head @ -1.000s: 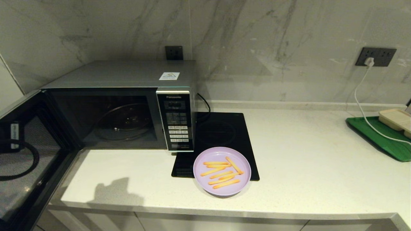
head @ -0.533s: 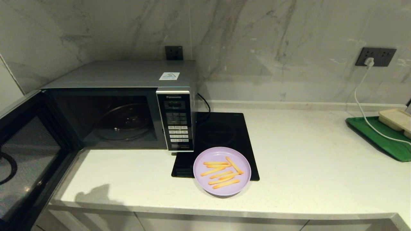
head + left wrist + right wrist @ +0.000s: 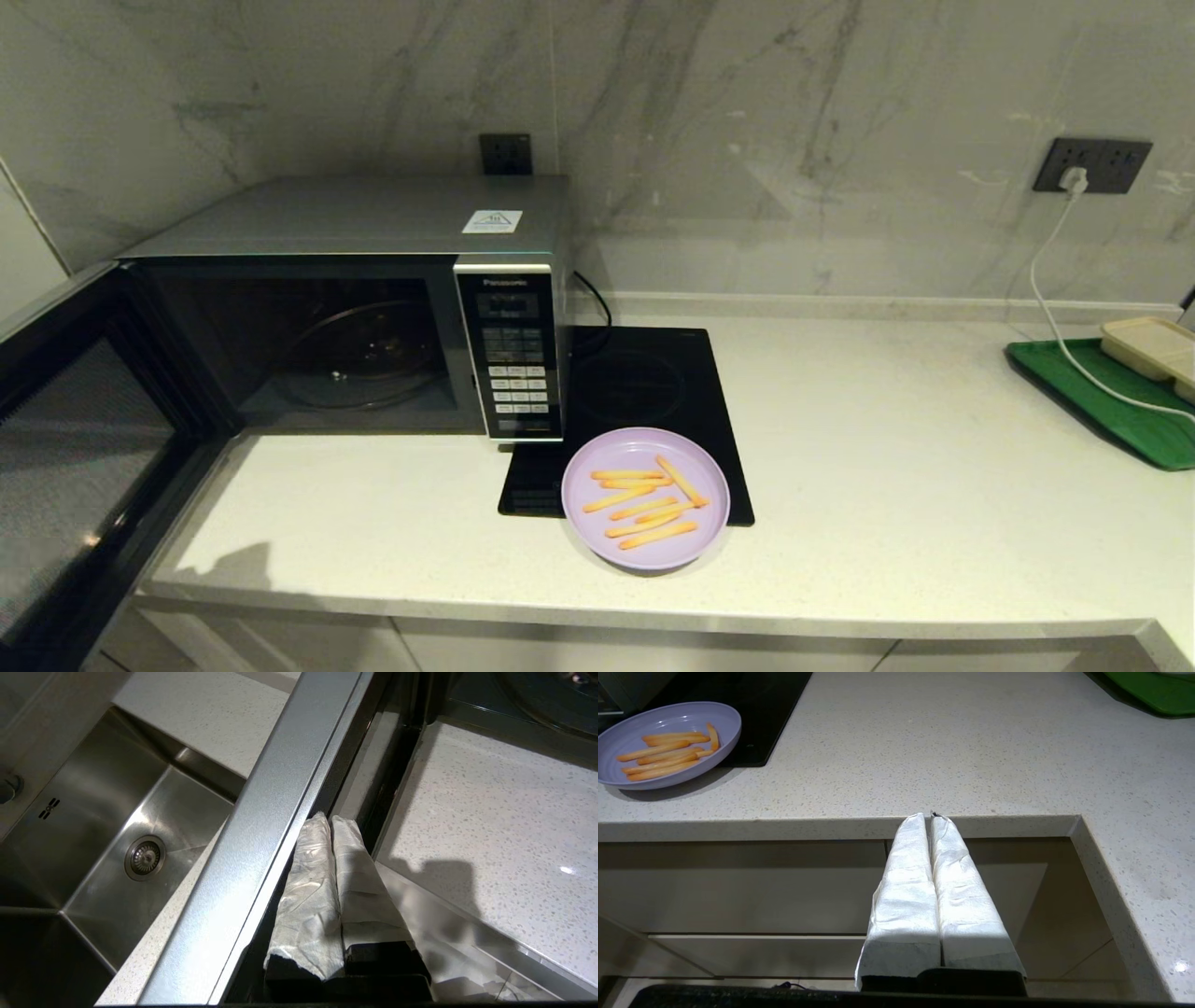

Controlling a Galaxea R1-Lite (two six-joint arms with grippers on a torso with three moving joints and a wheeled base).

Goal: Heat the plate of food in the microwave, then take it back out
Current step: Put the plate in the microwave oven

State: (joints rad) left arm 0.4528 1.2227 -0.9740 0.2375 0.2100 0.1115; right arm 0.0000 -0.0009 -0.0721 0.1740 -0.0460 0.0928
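Note:
The lilac plate of fries (image 3: 644, 499) rests on the counter in front of the microwave's keypad, partly over the black hob (image 3: 644, 392). The silver microwave (image 3: 373, 308) stands with its door (image 3: 84, 448) swung wide to the left, and its glass turntable (image 3: 359, 355) is bare. My left gripper (image 3: 329, 817) is shut and holds nothing. It sits just inside the door's silver top edge (image 3: 261, 826), outside the head view. My right gripper (image 3: 930, 815) is shut and empty, low before the counter's front edge, right of the plate (image 3: 668, 742).
A steel sink (image 3: 117, 835) lies beyond the open door on the left. A green board with a beige tray (image 3: 1111, 392) sits at the far right, and a white cable (image 3: 1055, 308) runs to the wall socket. Bare counter (image 3: 934, 467) stretches between the hob and the board.
The left arm and its cable, seen at the door a second ago, have dropped out of the head view. Its shadow on the counter slid left and shrank. The plate has not moved.

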